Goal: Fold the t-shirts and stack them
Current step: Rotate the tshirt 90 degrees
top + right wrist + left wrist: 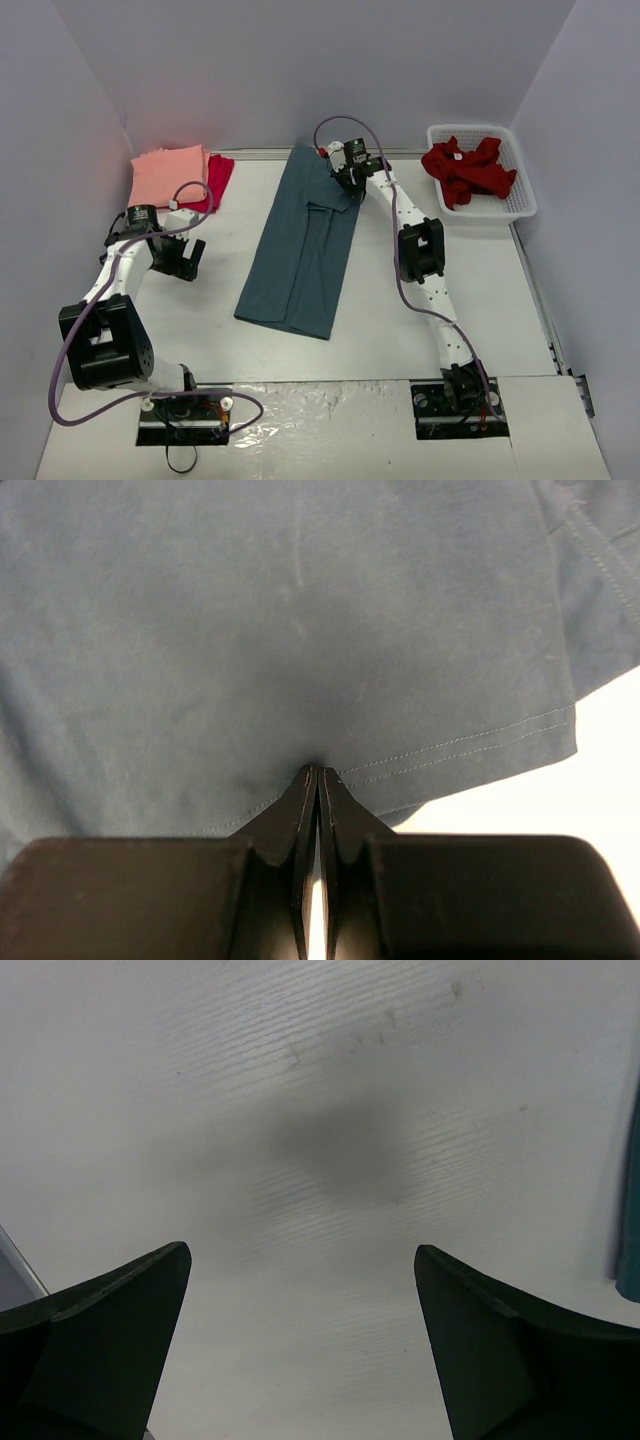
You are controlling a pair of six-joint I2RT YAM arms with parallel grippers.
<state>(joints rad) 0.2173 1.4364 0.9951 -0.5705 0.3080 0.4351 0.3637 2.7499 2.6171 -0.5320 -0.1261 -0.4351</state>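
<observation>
Patience: with right end effector (317, 772) clamped on slate-blue t-shirt (250, 630) hem at 12 o'clock, draw low toward 6 o'clock; left end effector (302, 1250) apart, empty, above table (300, 1060).

I am looking at the left arm (118, 265) and the right arm (432, 300), both showing slim white links joined by chunky black joint blocks, each sitting on a black base plate (440, 408). A lilac cable (62, 395) is running loosely along each arm in wide loops, and the right arm's plate is showing a few thin red wires. Through the wrist cameras the left gripper (302, 1250) and the right gripper (317, 772) are showing matt black, wedge-shaped fingers (95, 1345) tapering to thin tips.
</observation>
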